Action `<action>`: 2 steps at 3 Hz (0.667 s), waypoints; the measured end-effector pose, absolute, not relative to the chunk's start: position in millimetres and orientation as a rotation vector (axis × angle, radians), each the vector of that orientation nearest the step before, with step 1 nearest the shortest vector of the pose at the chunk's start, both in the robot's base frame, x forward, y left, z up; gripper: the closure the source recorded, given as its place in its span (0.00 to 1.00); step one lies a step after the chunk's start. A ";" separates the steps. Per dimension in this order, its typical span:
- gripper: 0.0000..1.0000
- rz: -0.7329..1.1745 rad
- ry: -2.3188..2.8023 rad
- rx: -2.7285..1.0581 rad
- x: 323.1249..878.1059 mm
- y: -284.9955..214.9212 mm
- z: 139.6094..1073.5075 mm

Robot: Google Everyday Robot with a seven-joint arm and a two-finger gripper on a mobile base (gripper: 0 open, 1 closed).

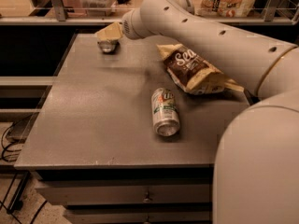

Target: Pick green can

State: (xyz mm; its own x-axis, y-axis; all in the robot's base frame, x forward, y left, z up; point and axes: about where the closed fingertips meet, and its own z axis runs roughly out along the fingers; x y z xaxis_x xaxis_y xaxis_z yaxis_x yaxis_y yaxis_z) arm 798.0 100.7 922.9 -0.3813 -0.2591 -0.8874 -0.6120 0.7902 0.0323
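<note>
Gripper (109,32) is seen upper left, right over green can (107,45); grip state can't be told. White-label can (165,112) & chip bag (194,69) are seen mid-frame, well apart from it

A grey tabletop (84,125) caps dark drawers (121,195); cables (7,143) lie on speckled floor (35,212) at left; shelving (56,3) behind; dim warm light.

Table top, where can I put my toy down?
Bare: the grey table's left side and front edge, beside the lying white-and-green labelled can. Crowded: far edge, pincer at the dark green can; brown crinkly snack bag right.
</note>
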 end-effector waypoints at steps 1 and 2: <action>0.00 0.496 1.968 -0.615 818.9 122.8 910.3; 0.00 0.523 1.977 -0.589 835.4 139.0 896.4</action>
State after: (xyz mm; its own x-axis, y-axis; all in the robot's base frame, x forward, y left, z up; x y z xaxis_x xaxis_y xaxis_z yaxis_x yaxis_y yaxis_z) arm 835.4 139.0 896.4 -0.4120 -0.1843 -0.8924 -0.6018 0.7904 0.1145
